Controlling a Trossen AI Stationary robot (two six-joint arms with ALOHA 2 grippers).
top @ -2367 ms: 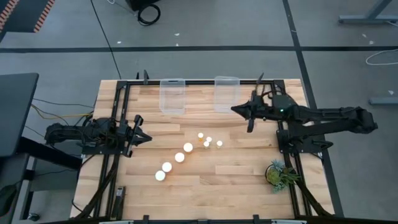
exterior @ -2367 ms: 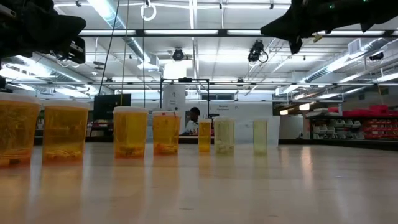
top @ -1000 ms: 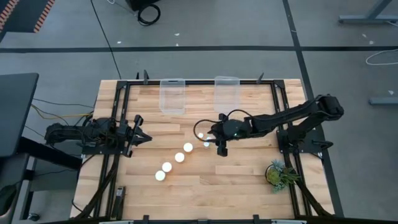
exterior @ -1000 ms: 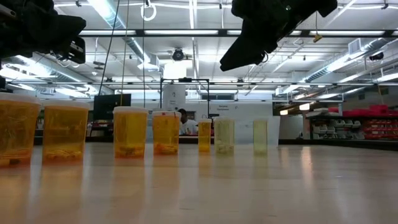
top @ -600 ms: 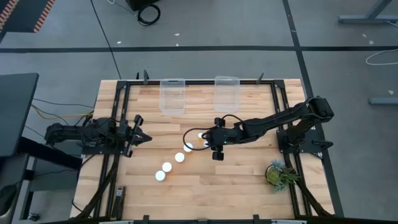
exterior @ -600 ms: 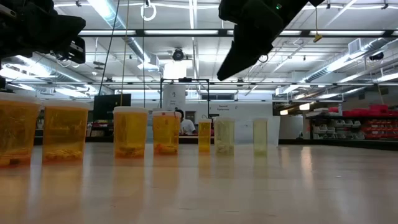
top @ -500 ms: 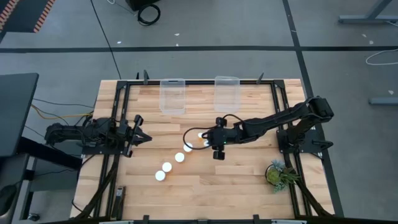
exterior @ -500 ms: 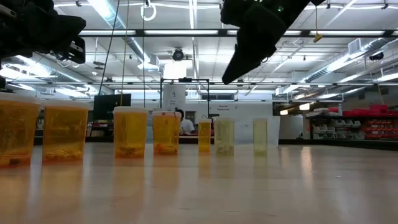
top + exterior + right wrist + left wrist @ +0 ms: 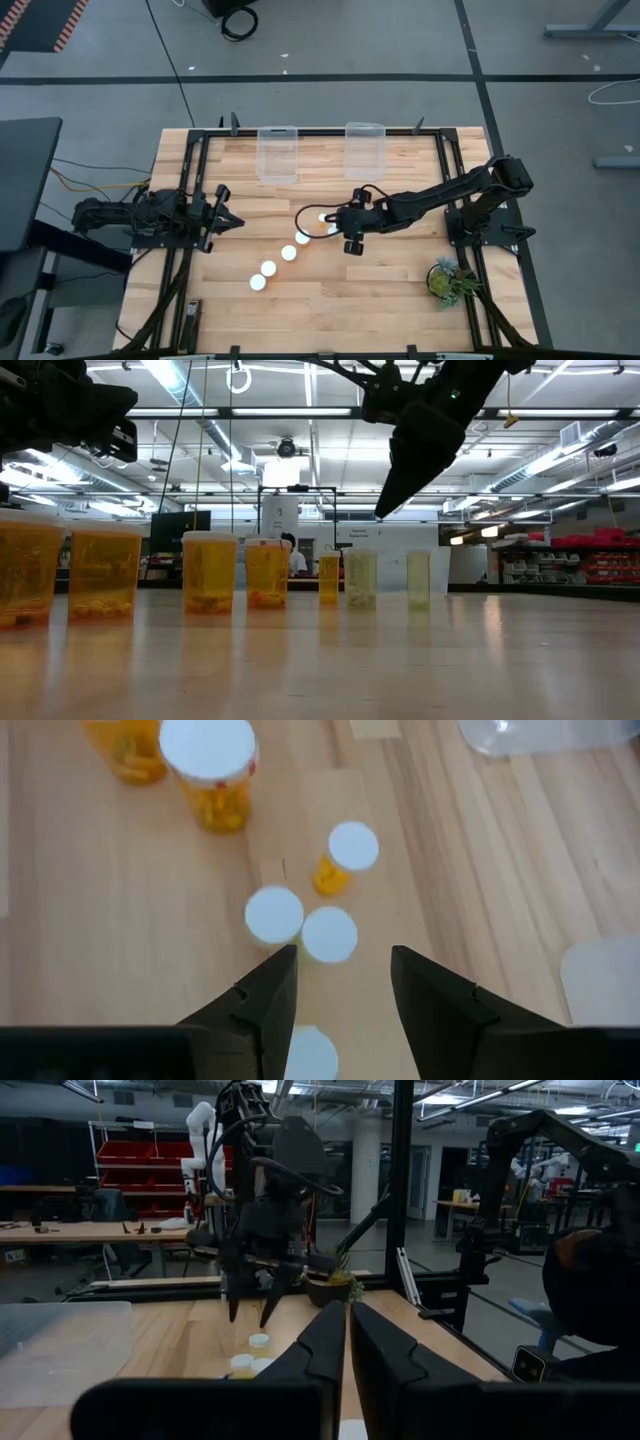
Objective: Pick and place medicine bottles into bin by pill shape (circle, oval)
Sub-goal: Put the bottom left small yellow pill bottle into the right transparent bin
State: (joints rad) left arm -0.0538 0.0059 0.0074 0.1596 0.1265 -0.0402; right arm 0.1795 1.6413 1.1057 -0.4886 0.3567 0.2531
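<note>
**Right gripper hanging open over the small bottles**

Nearest the low camera, the medicine bottles (image 9: pixel 210 572) are standing upright in a row across the wooden table (image 9: pixel 400 290), the larger amber ones in front and the smaller ones trailing farther back. From above, their white caps are forming a diagonal line running from the table's front left toward its centre.

Over the far end of that line, the right gripper (image 9: pixel 337 220) is hovering above the cluster of smaller bottles (image 9: pixel 330 934), its fingers (image 9: pixel 268 990) spread apart and holding nothing. The low view is showing it raised clear of the caps.

At the left edge, the left gripper (image 9: pixel 232 220) is resting with its jaws closed together and empty.

Farthest back, two clear bins (image 9: pixel 278 153) are sitting side by side along the table's rear edge, well apart from the bottles.
</note>
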